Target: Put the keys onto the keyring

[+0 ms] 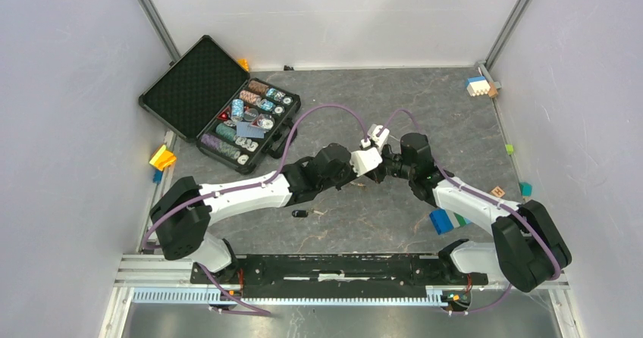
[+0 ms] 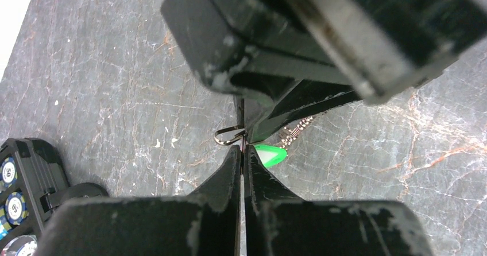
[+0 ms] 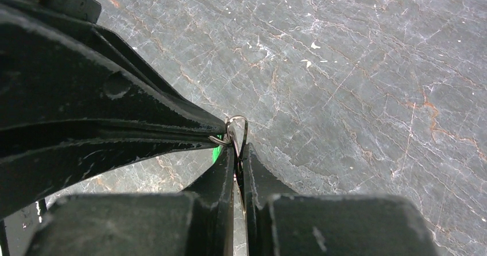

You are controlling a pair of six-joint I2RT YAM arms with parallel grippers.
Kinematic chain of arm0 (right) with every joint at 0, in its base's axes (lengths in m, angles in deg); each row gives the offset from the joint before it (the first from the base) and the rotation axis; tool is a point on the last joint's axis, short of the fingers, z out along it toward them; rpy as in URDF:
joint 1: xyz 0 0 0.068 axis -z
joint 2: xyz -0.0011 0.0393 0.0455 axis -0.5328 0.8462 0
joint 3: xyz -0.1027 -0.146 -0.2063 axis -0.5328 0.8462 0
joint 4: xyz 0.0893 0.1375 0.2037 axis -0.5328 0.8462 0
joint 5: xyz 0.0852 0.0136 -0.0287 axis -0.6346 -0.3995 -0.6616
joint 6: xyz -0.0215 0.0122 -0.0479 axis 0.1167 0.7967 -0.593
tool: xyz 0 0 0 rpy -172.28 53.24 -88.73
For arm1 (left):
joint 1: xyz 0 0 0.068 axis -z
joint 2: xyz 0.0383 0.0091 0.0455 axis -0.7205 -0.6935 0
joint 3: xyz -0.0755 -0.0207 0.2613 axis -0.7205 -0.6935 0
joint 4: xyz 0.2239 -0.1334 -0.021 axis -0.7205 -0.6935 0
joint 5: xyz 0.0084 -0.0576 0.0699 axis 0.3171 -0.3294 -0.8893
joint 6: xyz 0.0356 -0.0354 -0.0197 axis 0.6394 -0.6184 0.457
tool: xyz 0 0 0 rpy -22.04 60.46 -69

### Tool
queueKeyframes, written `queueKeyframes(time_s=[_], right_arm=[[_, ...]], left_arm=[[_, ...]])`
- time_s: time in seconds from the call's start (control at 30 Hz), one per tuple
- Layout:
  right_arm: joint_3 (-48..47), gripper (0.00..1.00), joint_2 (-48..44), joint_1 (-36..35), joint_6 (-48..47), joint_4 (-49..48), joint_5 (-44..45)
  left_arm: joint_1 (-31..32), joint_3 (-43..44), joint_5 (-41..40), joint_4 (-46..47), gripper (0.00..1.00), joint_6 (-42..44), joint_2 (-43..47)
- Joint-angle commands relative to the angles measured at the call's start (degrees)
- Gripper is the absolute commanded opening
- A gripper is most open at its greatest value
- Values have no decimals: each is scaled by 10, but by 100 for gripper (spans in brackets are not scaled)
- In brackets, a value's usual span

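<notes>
Left pincer point(image 2: 242, 150) first: its two fingers are pressed flat together, no gap showing, right at the point where the two arms meet above the middle of the surface point(image 1: 425, 103). What exactly it pinches is hidden between the pads. The green key point(image 2: 271, 155) sits just beside its tip, head poking out to one side. Nose to nose with it, the right pincer point(image 3: 237, 148) is all but closed, and the keyring point(image 3: 238, 124) sticks up out of its tips as a thin wire loop, so that one has the ring. From the left wrist view some small metal pieces point(image 2: 293, 131) dangle next to the green head, too blurred to name.

So green key and ring are touching or nearly so, held up off the surface. Whether the key is threaded on cannot be told; my read is it's mid-threading. Out beyond, the black key point(image 1: 301, 214) lies alone on the surface, well apart from both pincers, so that one is all to do.
</notes>
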Motion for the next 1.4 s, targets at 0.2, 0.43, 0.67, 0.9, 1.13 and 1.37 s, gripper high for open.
queueKeyframes(time_s=[0.2,0.43,0.67,0.9,1.13,1.37], right_arm=[[16,0,-20,-23,-32,-41,-92],[16,0,-17,-23,-35,-41,-92],[20,0,-22,-13,-50,-35,-73],[18,0,-53,-10,-101,-5,-30],[-1,0,-66,-14,-175,49,26],[27,0,-92,-50,-267,77,121]], left_arm=[[-46,-35,-126,155,2,-42,21],[-45,-48,-82,162,2,-38,39],[-63,-81,-47,157,2,-36,83],[-144,-91,90,71,2,-74,109],[-171,-114,234,-27,6,-65,88],[-187,-79,298,-96,11,-62,-2]])
